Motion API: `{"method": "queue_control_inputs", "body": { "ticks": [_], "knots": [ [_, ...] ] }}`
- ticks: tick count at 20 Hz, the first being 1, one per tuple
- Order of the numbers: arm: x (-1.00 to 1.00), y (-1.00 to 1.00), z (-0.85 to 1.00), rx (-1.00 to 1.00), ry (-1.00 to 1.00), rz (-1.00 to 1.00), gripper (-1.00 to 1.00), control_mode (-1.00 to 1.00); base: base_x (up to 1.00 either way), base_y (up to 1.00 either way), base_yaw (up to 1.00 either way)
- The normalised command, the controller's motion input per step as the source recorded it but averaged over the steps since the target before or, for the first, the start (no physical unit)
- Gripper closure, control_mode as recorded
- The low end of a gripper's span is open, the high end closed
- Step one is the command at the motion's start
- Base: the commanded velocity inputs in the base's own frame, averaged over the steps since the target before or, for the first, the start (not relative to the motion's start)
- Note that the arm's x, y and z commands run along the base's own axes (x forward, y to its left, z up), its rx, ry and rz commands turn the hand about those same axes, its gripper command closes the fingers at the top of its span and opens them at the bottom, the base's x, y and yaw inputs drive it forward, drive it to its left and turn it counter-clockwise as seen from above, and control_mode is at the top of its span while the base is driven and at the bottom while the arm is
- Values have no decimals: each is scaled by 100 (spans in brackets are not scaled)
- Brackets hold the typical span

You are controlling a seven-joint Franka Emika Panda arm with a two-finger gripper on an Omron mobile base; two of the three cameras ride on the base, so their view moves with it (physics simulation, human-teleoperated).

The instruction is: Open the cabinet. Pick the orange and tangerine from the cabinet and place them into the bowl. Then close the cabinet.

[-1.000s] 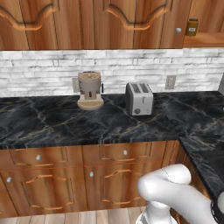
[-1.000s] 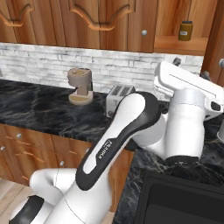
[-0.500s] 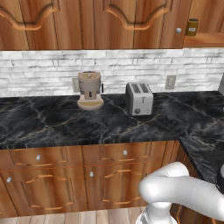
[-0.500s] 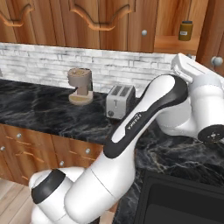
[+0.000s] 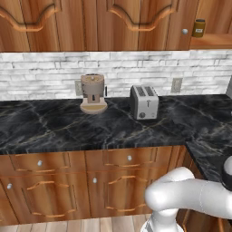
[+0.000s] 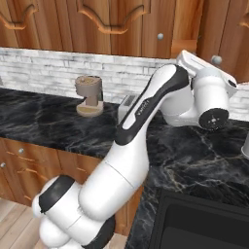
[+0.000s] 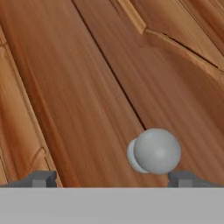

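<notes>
The cabinet door [image 7: 87, 87] is reddish-brown wood and stands partly open right in front of the hand camera. Its round silver knob [image 7: 156, 151] sits low and right of centre, just above my right fingertip [image 7: 183, 178]. My gripper [image 7: 113, 179] is open, its tips far apart, with nothing between them. In the right base view my arm [image 6: 146, 107] reaches up and right toward that cabinet [image 6: 231, 34] and its knob [image 6: 216, 60]. The orange, the tangerine and the bowl are out of view.
A silver toaster [image 5: 144, 102] and a coffee grinder [image 5: 93, 93] stand on the black marble counter [image 5: 54, 127]. A jar [image 5: 198, 28] sits on an open shelf beside the wall cabinets. A dark sink [image 6: 204, 223] lies at the lower right.
My arm has swung upward and to the right, bringing the hand up to the right-hand wall cabinet door. The gripper has stayed open.
</notes>
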Motion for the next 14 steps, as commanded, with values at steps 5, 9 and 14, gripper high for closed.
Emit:
{"method": "queue_control_inputs", "body": {
  "ticks": [5, 9, 14],
  "knots": [
    [100, 70, -1, -1, 0, -9, -100, -100, 0, 0, 0],
    [98, 25, -1, -3, 9, -8, -100, -100, 0, 0, 0],
    [100, 21, 0, 0, 5, 2, -100, -100, 0, 0, 0]
  ]
}}
